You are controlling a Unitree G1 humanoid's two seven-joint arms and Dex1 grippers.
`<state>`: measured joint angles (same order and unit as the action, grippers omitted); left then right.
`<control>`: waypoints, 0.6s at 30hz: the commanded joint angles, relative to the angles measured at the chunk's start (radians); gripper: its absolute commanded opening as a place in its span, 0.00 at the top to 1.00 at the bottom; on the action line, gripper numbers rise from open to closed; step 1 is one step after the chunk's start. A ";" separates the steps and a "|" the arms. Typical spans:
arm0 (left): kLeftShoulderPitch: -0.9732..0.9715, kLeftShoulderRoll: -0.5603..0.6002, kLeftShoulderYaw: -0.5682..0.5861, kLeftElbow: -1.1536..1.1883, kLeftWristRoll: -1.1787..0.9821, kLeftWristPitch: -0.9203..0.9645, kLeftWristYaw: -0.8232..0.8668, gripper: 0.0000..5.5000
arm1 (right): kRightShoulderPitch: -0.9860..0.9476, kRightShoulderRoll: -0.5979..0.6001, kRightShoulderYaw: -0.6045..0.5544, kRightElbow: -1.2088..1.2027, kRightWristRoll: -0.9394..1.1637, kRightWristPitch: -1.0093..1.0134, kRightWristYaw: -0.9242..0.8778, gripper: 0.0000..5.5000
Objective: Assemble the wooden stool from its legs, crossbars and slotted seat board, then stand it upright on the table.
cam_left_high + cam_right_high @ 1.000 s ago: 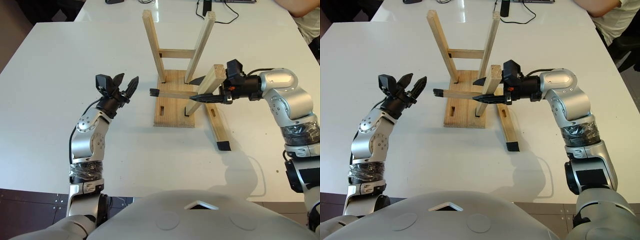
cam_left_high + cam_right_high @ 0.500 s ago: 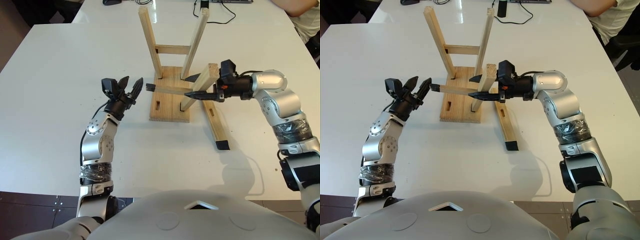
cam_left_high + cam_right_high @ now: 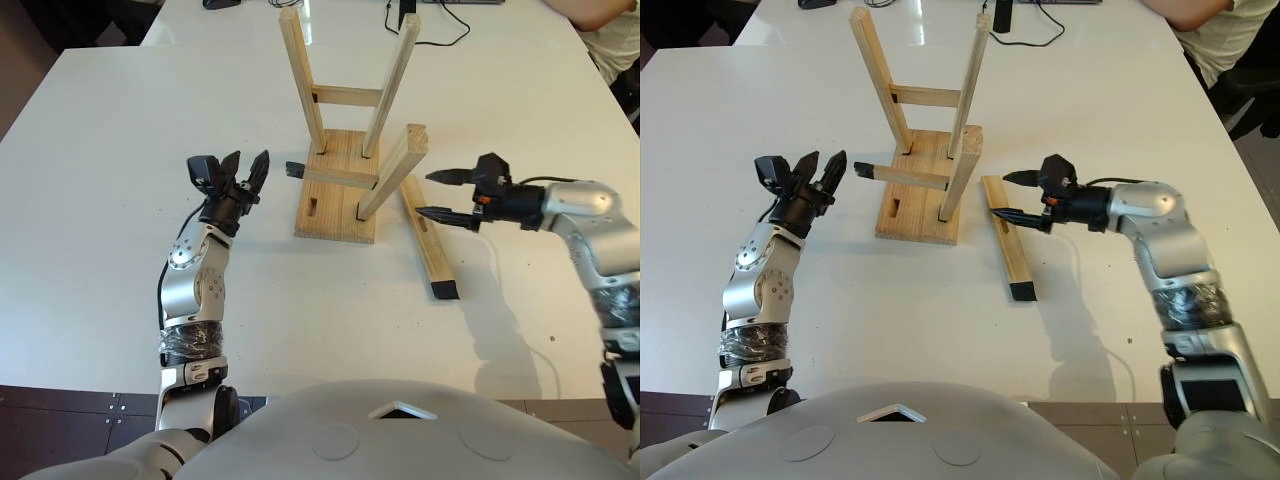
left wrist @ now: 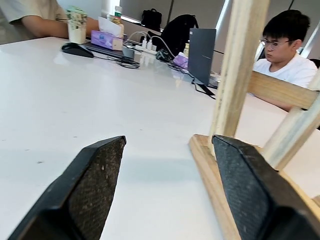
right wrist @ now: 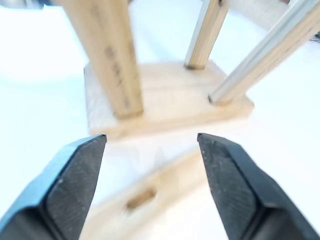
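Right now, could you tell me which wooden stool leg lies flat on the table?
The black-tipped wooden leg right of the slotted wooden seat board, by the right gripper; the others stand in it.

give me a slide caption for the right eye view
Partly built stool standing legs-up, one loose leg lying beside it, left gripper and right gripper both open.
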<state>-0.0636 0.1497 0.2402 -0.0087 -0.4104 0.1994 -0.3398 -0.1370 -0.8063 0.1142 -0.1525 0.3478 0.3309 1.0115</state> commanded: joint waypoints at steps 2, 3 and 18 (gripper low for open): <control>0.061 -0.017 0.038 -0.032 -0.005 -0.005 0.057 0.42 | 0.242 -0.047 -0.044 -0.324 -0.033 0.170 -0.144 0.40; 0.075 -0.021 0.042 -0.039 -0.005 -0.008 0.065 0.42 | 0.259 -0.050 -0.034 -0.354 -0.047 0.174 -0.154 0.40; 0.086 -0.044 0.042 -0.014 0.011 -0.039 0.097 0.42 | 0.265 -0.014 -0.039 -0.200 -0.187 0.082 -0.203 0.40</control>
<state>0.0153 0.1093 0.2832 -0.0327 -0.4076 0.1677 -0.2539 0.1438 -0.8593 0.1078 -0.3243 0.1185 0.3460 0.8274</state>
